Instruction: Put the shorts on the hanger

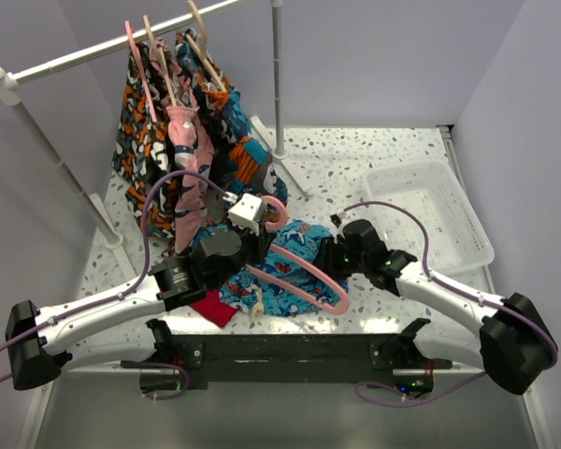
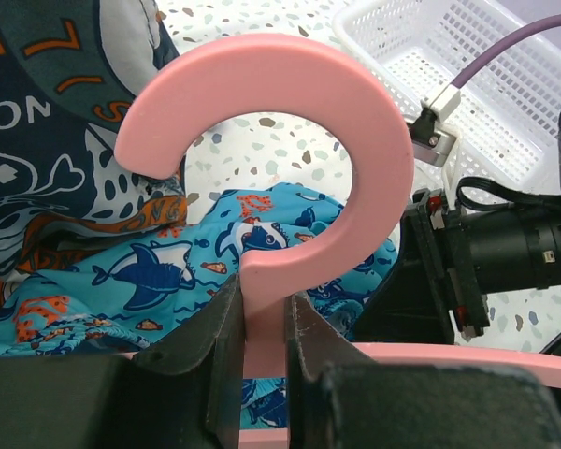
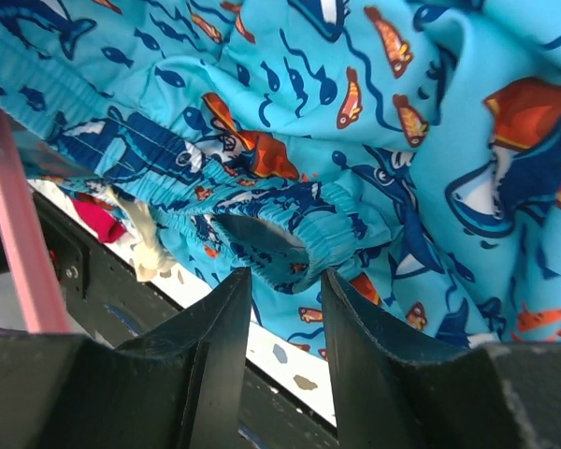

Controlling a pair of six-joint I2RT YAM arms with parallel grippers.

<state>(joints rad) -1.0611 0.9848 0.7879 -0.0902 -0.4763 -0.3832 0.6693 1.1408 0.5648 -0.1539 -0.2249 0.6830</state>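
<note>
The shorts (image 1: 279, 297), bright blue with a shark print, lie bunched on the table between the two arms. The salmon-pink hanger (image 1: 304, 283) is held above them, its hook (image 2: 374, 122) raised. My left gripper (image 2: 264, 318) is shut on the hanger's neck just under the hook. My right gripper (image 3: 288, 273) reaches in from the right. Its tips are closing on a fold of the shorts' (image 3: 402, 122) elastic waistband, and the lower gap between the fingers shows table. A hanger bar (image 3: 14, 224) runs at the left. The white drawstring (image 3: 150, 248) hangs near the front edge.
A clothes rack at the back left holds patterned garments (image 1: 168, 140) on hangers; its upright pole (image 1: 279, 84) stands behind the shorts. A white mesh basket (image 1: 430, 215) sits at the right. A plain red cloth (image 1: 215, 309) lies by the left arm.
</note>
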